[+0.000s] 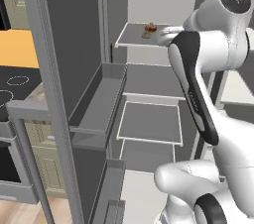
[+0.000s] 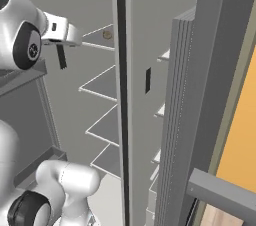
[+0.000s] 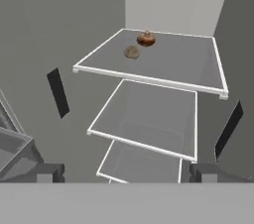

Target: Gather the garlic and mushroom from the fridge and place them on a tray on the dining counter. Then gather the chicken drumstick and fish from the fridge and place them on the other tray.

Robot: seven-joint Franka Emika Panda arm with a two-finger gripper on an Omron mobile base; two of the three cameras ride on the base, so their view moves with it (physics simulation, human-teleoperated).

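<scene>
The fridge (image 2: 150, 30) is seen standing open, its white shelves (image 2: 102, 85) stacked down the left compartment. The gripper (image 2: 61, 56) is held up at top-shelf level, jaws spread wide, nothing gripped. A small brownish item (image 2: 107, 34) is seen on the top shelf, just beyond it.

Grey fridge (image 1: 64, 69), white-edged shelves (image 3: 154, 64), a reddish-brown item (image 3: 146, 38), a tan item (image 3: 131, 52).

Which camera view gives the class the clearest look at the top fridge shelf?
The hand view: the top shelf lies open from above, two small items on it. The left base view catches it partly behind the arm; the right base view shows a sliver.
</scene>
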